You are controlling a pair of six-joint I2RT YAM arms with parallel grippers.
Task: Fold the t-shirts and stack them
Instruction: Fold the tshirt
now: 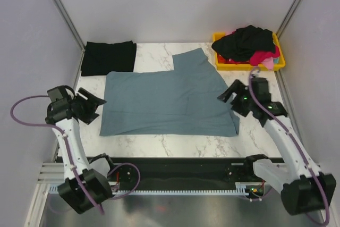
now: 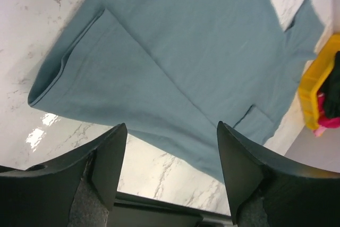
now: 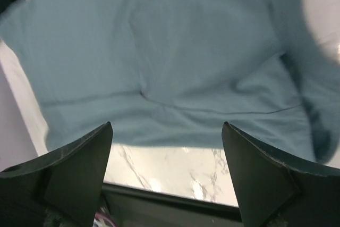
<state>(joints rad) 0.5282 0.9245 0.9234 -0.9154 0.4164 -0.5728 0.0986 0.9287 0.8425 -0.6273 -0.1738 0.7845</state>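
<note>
A slate blue-grey t-shirt [image 1: 167,99] lies spread flat across the middle of the marble table, one sleeve pointing to the back right. A folded black t-shirt [image 1: 109,58] lies at the back left. My left gripper [image 1: 95,107] hovers open just off the shirt's left edge. In the left wrist view the gripper [image 2: 170,131] has bare table and the shirt's edge between its jaws, and the rest of the shirt [image 2: 186,51] lies beyond. My right gripper [image 1: 229,95] is open at the shirt's right edge. In the right wrist view this gripper [image 3: 167,128] holds nothing, and the shirt [image 3: 175,51] fills the view ahead.
A yellow bin [image 1: 249,67] stands at the back right, heaped with a black shirt [image 1: 249,41] and a pink-red one [image 1: 263,57]; the bin [image 2: 313,86] also shows in the left wrist view. Grey walls close in both sides. A strip of bare marble [image 1: 159,134] runs along the near edge.
</note>
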